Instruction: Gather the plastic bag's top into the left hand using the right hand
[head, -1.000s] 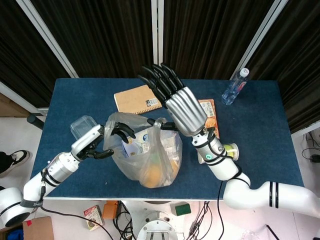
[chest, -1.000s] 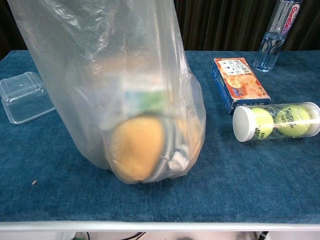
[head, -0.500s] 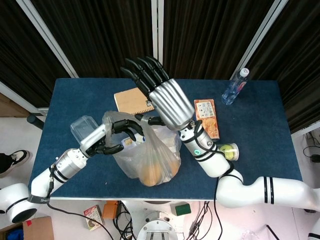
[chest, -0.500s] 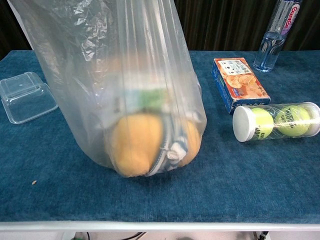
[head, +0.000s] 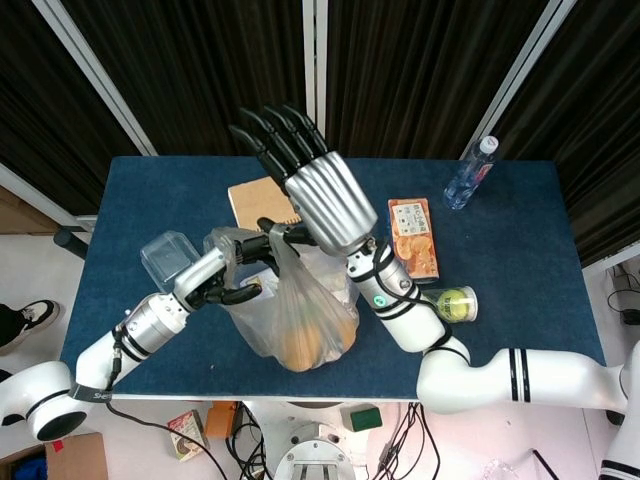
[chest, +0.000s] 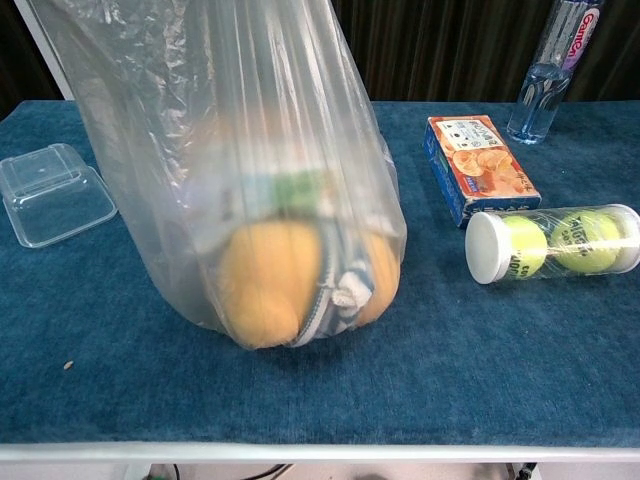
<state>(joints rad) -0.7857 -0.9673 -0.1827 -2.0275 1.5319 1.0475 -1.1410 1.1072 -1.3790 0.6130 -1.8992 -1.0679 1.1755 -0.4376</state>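
The clear plastic bag (head: 300, 322) hangs over the table's front middle, with a yellow-orange round thing and a zipped item showing through in the chest view (chest: 262, 285). My left hand (head: 228, 277) grips the bag's gathered top from the left, fingers curled around the plastic. Over the bag hovers my right hand (head: 320, 205), its fingers (head: 275, 140) stretched out and apart toward the back. Its thumb lies at the bunched top next to the left hand's fingers. Neither hand shows in the chest view, where the bag's top runs out of frame.
A tan notebook (head: 255, 198) lies behind the bag. To the right are an orange box (chest: 480, 165), a tube of tennis balls (chest: 555, 243) and a water bottle (chest: 545, 85) at the back. A clear plastic container (chest: 50, 195) sits to the left.
My right hand has swung left and back over the bag. The left hand has closed further round the top, and the bag has drawn in narrower and more upright.
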